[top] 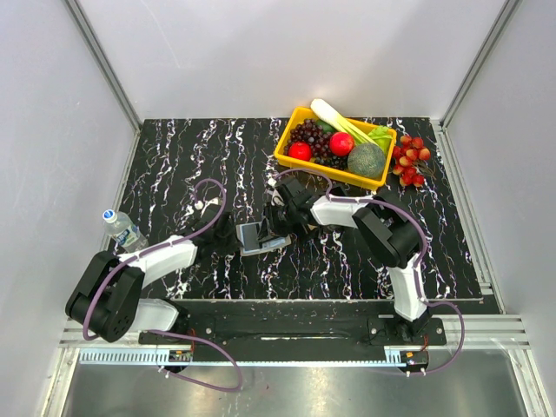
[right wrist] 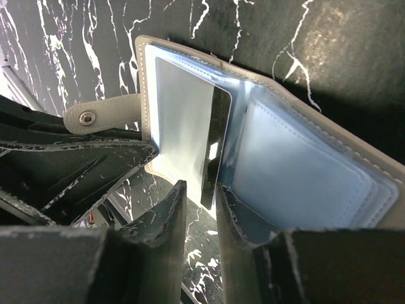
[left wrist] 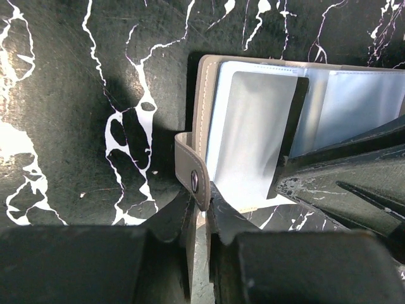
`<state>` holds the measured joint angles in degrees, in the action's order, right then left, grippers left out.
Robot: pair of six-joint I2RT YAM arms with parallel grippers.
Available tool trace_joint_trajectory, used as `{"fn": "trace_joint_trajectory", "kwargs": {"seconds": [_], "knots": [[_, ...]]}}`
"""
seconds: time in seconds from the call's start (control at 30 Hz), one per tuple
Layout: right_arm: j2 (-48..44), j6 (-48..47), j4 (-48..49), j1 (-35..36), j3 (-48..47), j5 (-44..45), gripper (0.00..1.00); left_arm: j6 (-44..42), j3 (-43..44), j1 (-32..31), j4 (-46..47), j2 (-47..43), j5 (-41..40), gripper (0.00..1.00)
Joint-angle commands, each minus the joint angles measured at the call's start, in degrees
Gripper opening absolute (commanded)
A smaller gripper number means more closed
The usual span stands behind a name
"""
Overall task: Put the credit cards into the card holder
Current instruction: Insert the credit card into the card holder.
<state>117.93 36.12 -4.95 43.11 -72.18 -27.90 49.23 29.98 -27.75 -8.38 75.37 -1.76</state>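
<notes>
The card holder [top: 261, 236] is a grey wallet-like case lying open mid-table, its clear sleeves facing up [left wrist: 354, 101] [right wrist: 304, 171]. My left gripper [top: 236, 236] [left wrist: 204, 196] is shut on the tip of its snap strap [left wrist: 190, 168] [right wrist: 101, 114]. One credit card [left wrist: 253, 126] [right wrist: 186, 120], pale under glare with a dark edge, lies nearly flat and partly inside a sleeve on the strap side. My right gripper [top: 276, 228] [right wrist: 199, 187] straddles the card's lower corner with its jaws slightly apart. A gap shows beside the card. No other credit cards are in view.
A yellow basket [top: 321, 171] of fruit and vegetables sits at the back right, with a cluster of red fruit [top: 410, 161] beside it. A water bottle [top: 124, 230] stands at the mat's left edge. The two grippers nearly meet over the holder.
</notes>
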Motion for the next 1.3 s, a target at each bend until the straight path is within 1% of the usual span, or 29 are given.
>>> {"fn": "trace_joint_trajectory", "kwargs": {"seconds": [0.0,0.03,0.07,0.27,0.4,0.53,0.63,0.73,0.83,0.9,1.0,1.07,1.2,1.27], "knots": [[0.99,-2.37,4.24,-0.05,-2.26,-5.76,0.31,-1.24,0.34,0.15,1.26,0.74,-1.05,0.13],[0.55,-2.37,4.42,-0.05,-1.83,-5.85,0.31,-1.33,0.43,0.15,1.35,1.0,-0.97,0.13],[0.29,-2.11,6.86,0.04,-1.13,-5.94,0.31,-1.42,0.52,0.15,1.35,1.09,-0.88,0.13],[1.25,-1.32,9.34,0.04,-1.03,-9.8,0.31,-1.6,0.78,0.24,2.05,1.71,-0.26,0.14],[3.97,0.09,8.11,0.13,-2.7,-11.12,0.31,-1.77,0.87,0.15,2.05,1.36,-0.26,0.14],[4.68,-0.35,5.39,0.3,-3.49,-8.84,0.31,-1.6,0.61,0.15,2.05,0.65,-0.61,0.16],[4.07,-1.22,5.39,0.65,-3.49,-9.01,0.31,-1.33,0.43,0.15,2.4,0.04,-0.79,0.2],[4.24,-2.54,1.45,1.45,-5.07,-8.58,0.29,-1.07,0.0,0.24,2.93,-0.49,-0.7,0.22],[4.85,-3.6,-0.67,2.5,-6.3,-7.43,0.28,-0.81,-0.18,0.24,3.2,-1.02,-0.79,0.28],[4.94,-2.9,-1.46,2.77,-6.39,-6.04,0.29,-0.72,-0.36,0.15,2.76,-1.54,-1.14,0.3],[4.33,-1.14,-2.86,2.68,-5.86,-0.68,0.31,-0.54,-1.23,0.24,2.49,-2.42,-1.76,0.33],[4.41,-1.49,-3.66,2.68,-6.21,-0.05,0.33,-0.28,-1.59,0.24,2.49,-2.95,-1.93,0.34],[4.5,-1.93,-4.1,2.68,-6.66,-0.75,0.34,-0.19,-1.59,0.24,3.02,-2.43,-1.23,0.33],[3.98,-2.1,-4.36,2.68,-6.57,-0.84,0.35,-0.1,-1.41,0.15,3.55,-2.07,-0.79,0.24]]}}
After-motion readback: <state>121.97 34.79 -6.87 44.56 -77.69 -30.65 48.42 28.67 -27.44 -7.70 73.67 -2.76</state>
